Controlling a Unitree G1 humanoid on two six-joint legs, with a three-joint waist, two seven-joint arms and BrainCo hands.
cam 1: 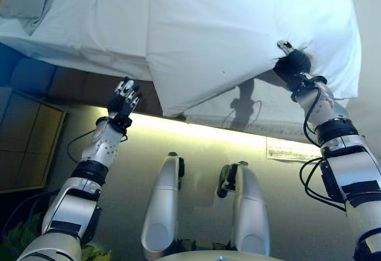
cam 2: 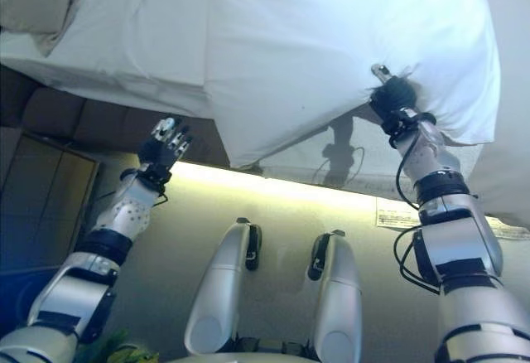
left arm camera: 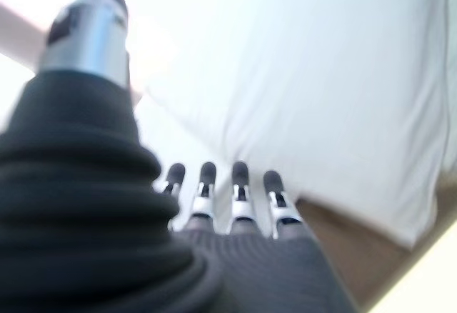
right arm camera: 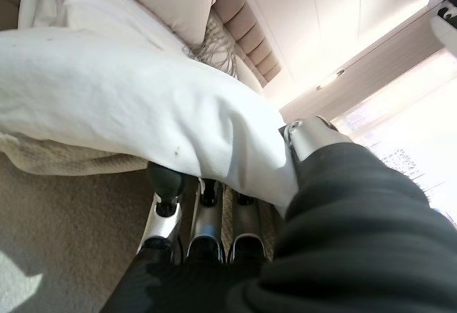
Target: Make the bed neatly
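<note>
- The puffy white fabric duvet (cam 1: pixel 238 34) drapes over the bed's near edge, from 12 toward 2 o'clock.
- The right hand (cam 1: pixel 292 63), at 2 o'clock, pinches the duvet's hem between thumb and fingers.
- The left hand (cam 1: pixel 124 99), at 9 o'clock, reaches out with fingers straight, just short of the white sheet (cam 1: pixel 95 28), holding nothing.

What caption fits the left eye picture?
Right hand pinches the white duvet edge; left hand reaches open below it.

Your left hand (cam 1: pixel 123 100) sits at centre left of the head view, arm raised from the lower left, fingers straight and spread, holding nothing. Your right hand (cam 1: pixel 292 62), upper right, has its fingers and thumb pinched on white cloth (cam 1: pixel 238 28).
</note>
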